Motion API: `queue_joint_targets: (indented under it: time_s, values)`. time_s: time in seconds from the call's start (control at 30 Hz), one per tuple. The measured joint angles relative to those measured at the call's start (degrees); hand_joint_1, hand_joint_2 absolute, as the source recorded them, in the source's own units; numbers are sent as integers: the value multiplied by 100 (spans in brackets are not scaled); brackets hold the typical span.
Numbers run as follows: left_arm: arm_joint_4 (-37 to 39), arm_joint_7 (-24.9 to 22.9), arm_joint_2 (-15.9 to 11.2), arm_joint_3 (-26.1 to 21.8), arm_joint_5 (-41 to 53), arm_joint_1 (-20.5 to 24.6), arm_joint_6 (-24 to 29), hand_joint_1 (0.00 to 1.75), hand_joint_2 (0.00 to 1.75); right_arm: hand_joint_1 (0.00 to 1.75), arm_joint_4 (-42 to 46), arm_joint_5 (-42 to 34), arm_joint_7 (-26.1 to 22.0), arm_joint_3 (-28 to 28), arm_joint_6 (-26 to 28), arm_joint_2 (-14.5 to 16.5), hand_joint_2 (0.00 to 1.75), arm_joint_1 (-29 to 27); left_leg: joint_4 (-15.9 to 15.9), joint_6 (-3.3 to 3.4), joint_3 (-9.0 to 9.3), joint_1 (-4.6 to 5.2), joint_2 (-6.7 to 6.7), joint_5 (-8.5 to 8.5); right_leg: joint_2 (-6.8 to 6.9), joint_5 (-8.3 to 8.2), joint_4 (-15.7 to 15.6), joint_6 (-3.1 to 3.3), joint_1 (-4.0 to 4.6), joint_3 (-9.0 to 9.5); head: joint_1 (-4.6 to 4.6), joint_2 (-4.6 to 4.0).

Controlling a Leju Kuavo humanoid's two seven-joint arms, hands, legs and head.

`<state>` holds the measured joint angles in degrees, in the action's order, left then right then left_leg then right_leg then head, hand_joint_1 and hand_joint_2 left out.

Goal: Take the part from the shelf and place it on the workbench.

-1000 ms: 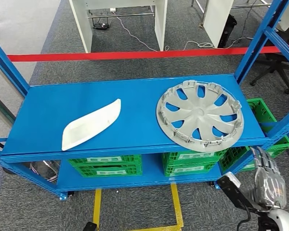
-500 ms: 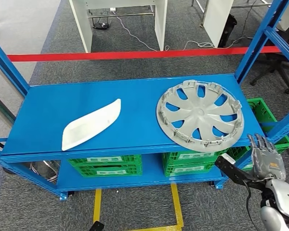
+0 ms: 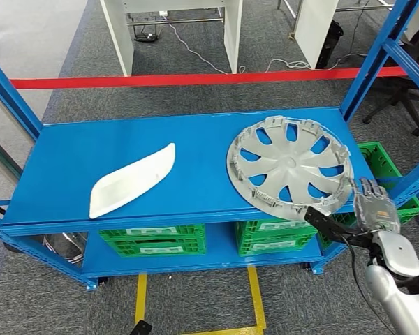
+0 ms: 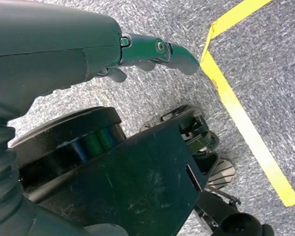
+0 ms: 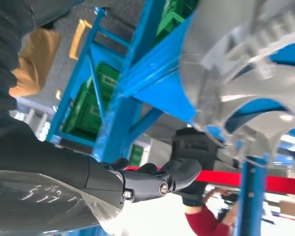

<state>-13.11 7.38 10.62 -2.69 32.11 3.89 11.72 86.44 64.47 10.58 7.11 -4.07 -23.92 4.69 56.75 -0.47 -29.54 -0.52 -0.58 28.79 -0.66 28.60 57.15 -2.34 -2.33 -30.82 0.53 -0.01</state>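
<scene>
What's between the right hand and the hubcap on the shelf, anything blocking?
Nothing visible. The right hand is at the shelf's front right corner, right beside the near rim of the hubcap, with open space between them. The white curved part lies far off to the left.

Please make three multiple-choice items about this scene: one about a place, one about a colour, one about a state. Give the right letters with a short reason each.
1. Where on the blue metal shelf does the round silver-grey plastic wheel cover lie?
A. On the top board, right part
B. On the lower board, left part
C. On the floor in front

2. What colour are the plastic crates on the lower board?
A. Red
B. Green
C. White

3. What is the state of the robot's right hand?
A. It carries the white curved plastic part
B. It is near the wheel cover's rim and holds nothing
C. It lifts the wheel cover high above the shelf

Answers:
1 A: the cover lies flat on the top board, toward the right end.
2 B: the crates under the top board are green.
3 B: the fingers are apart beside the rim, and the cover lies on the shelf.
</scene>
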Motion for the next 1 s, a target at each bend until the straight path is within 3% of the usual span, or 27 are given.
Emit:
queue_joint_targets:
  time_s: [0.27,0.73,0.87,1.0]
  values:
    - [0,-21,-1,-7,106,33,-70,0,175,0,-930,152,-140,835,81,194,175,812,0,4,0,0,-1,-4,6,-1,1,-1,0,0,0,0]
    - [0,-54,-2,-14,246,45,-95,0,175,0,-1594,-95,-376,1581,181,671,175,1154,0,4,-3,0,-1,-4,5,-1,2,-1,0,-1,-1,-1]
    - [0,-88,-7,-15,297,49,-112,0,175,175,-1716,-202,-397,1691,194,716,175,1233,1,4,-2,0,-1,-4,3,-1,2,-1,0,-1,1,0]
    - [0,-99,-11,-19,317,52,-105,0,175,175,-1802,-218,-399,1771,331,726,175,1272,3,4,-1,0,-1,-4,3,-1,2,-2,0,-1,-1,0]
